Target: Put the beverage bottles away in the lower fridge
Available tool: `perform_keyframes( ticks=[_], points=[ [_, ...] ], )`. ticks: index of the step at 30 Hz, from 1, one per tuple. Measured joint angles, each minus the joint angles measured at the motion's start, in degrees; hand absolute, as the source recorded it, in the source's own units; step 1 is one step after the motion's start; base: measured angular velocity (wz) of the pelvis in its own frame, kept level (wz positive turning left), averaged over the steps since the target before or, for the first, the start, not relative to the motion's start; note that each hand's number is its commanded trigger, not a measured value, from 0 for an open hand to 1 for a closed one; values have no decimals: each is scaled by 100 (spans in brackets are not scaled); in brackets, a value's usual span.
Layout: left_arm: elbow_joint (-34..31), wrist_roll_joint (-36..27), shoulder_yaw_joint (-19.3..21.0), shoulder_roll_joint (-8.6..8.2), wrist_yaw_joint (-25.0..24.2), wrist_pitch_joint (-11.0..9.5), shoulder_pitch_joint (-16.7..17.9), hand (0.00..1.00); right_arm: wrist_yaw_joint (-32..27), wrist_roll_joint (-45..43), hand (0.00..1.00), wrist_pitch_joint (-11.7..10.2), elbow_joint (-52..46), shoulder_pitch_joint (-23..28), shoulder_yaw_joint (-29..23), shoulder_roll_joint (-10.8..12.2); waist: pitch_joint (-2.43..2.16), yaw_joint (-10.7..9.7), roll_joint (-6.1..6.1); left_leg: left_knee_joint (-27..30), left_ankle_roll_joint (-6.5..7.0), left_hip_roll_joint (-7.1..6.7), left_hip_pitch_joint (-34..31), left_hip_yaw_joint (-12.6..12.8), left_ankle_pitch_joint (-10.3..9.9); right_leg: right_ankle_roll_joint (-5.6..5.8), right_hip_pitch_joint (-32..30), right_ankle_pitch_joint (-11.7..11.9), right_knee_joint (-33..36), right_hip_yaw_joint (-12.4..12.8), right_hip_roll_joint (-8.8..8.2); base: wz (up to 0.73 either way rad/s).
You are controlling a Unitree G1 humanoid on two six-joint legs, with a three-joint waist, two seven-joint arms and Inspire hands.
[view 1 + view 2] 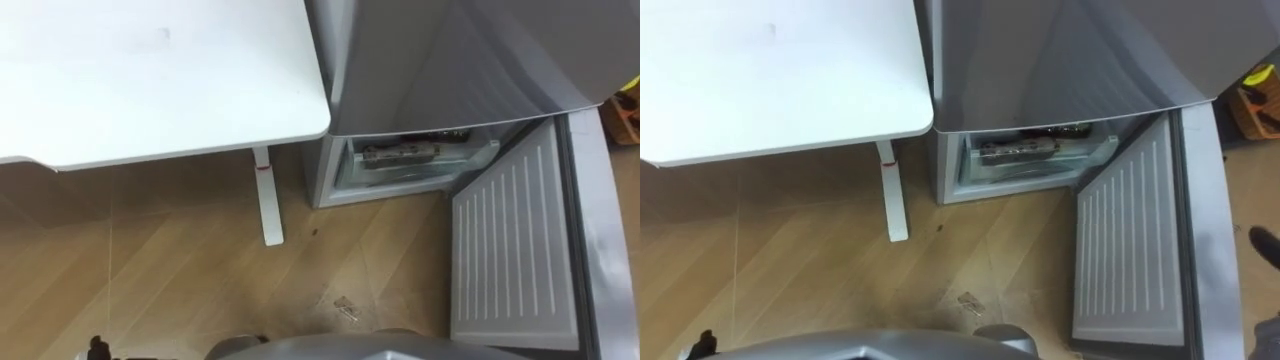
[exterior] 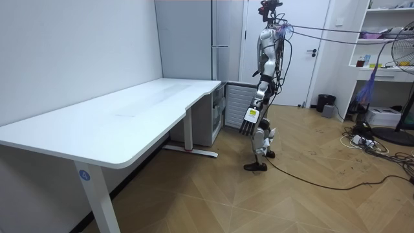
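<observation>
Left hand (image 2: 251, 120) hangs by fridge (image 1: 420, 60), fingers loose, empty. Lower door (image 1: 515, 250) open at fridge's right; desk (image 1: 150, 80) corner just left; floor (image 1: 200, 260) in front.

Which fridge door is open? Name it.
The lower door, swung out with its ribbed white inner side showing; the upper door above it is shut.

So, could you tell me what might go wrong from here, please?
The open lower door juts out over the floor beside the robot; a step could knock it. The compartment behind it already holds a dark pack, so room may be tight. A small scrap lies on the floor nearby.
</observation>
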Motion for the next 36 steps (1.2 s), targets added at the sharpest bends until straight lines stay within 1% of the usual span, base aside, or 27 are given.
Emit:
perform_keyframes(
  ticks=[2,4,5,8,10,13,17,18,20,22,24,25,26,27,28,29,30,31,32,33,34,35,36],
  points=[
    [34,-2,22,-4,-110,34,-3,0,200,307,0,14,328,-14,-50,-29,6,-6,-14,3,0,5,4,-8,0,-3,36,2,-4,-15,4,2],
    [35,-1,33,-8,-186,73,13,0,271,525,0,62,501,-18,-70,-29,9,4,-16,45,2,9,2,-21,-3,-5,51,3,-5,-15,7,2],
    [34,-1,45,-11,-198,78,22,0,337,704,0,106,571,-19,-146,-29,11,2,-12,91,6,11,-12,-27,-6,-8,49,5,-6,-17,8,0],
    [22,124,116,-24,-199,82,16,0,443,1177,0,110,904,-46,-324,-43,8,8,-3,98,10,11,-63,-75,-10,-18,41,11,-7,-37,16,6],
    [23,171,187,-45,-200,96,21,0,489,1322,0,148,1013,-39,-383,-43,10,25,5,109,11,11,-58,-83,-10,-19,55,12,-6,-40,18,2],
    [22,180,285,-44,-201,113,11,0,669,1334,0,150,1174,-32,-425,-43,14,23,37,149,11,14,-73,-115,-10,-22,69,14,-2,-85,20,4],
    [24,179,282,-48,-205,133,16,0,891,1472,0,158,1190,-4,-417,-43,15,52,80,145,13,15,-55,-112,-6,-25,73,15,-2,-85,20,0],
    [24,175,280,-54,-201,148,11,0,956,1634,0,163,1211,-8,-409,-42,15,77,88,116,14,14,-31,-103,2,-29,77,17,-5,-85,20,-3],
    [31,172,266,-49,-202,183,-49,0,1137,2087,0,183,1365,-6,-268,-42,17,156,67,59,7,8,7,-100,36,-31,91,19,-14,-88,18,0],
    [125,173,260,-52,-236,204,-117,0,1310,2244,0,222,1381,18,-95,-31,19,206,75,87,6,12,4,-101,38,-32,101,19,-16,-88,22,0],
    [129,172,250,-50,-305,262,-105,0,1530,2267,0,225,1380,41,75,-21,22,244,74,99,4,23,-7,-94,36,-38,90,23,-17,-86,27,-2],
    [135,168,185,-44,-326,288,-109,0,1659,2291,0,223,1344,90,203,9,26,285,65,105,4,24,-15,-90,36,-42,76,25,-20,-86,28,-4],
    [218,152,52,-30,-325,283,-141,0,1776,2405,0,179,1178,247,424,125,28,367,99,113,3,25,-15,-85,37,-44,77,26,-36,-81,31,-3],
    [250,141,-38,-24,-324,291,-157,0,1810,2478,0,103,1059,319,570,219,23,410,95,107,1,28,-10,-80,38,-45,77,27,-38,-77,33,-7],
    [275,105,-219,-18,-330,310,-228,0,1824,2544,0,-78,722,505,847,436,20,506,71,106,-3,44,-22,-63,40,-56,59,34,-44,-60,45,-12],
    [350,117,-453,-14,-341,323,-310,0,1818,2589,0,-226,157,793,1228,727,21,620,49,124,-17,82,-90,-39,30,-79,17,58,-67,-31,76,-15],
    [369,123,-590,-16,-344,350,-343,0,1819,2625,0,-309,-148,949,1467,825,21,695,46,175,-30,118,-137,-25,17,-89,-7,91,-98,-15,102,-19],
    [388,163,-886,-17,-380,389,-408,0,1867,2657,0,-417,-706,1215,1969,964,24,819,50,280,-47,190,-259,-7,-14,-114,-56,138,-114,28,158,-19],
    [464,163,-1076,-21,-444,398,-494,0,2033,2678,0,-431,-1141,1333,2482,1078,25,882,51,340,-62,245,-315,-4,-28,-143,-93,175,-111,48,208,-14],
    [492,167,-1158,-23,-453,416,-535,0,2095,2677,0,-478,-1344,1381,2728,1138,28,913,57,363,-71,264,-321,-8,-32,-151,-99,181,-110,45,226,-9],
    [490,177,-1402,-21,-453,421,-559,0,2127,2706,0,-584,-1666,1407,3129,1227,29,1000,96,411,-119,315,-323,-5,-64,-177,-118,197,-104,42,264,0],
    [490,177,-1503,-22,-453,424,-568,0,2138,2736,0,-612,-1822,1400,3306,1241,27,1024,124,428,-137,329,-329,-9,-76,-178,-117,198,-105,37,276,0],
    [492,181,-1678,-38,-456,444,-606,0,2306,2825,0,-624,-2033,1351,3600,1297,28,1064,211,462,-146,347,-363,-48,-81,-182,-119,199,-109,7,298,11]
  ],
)
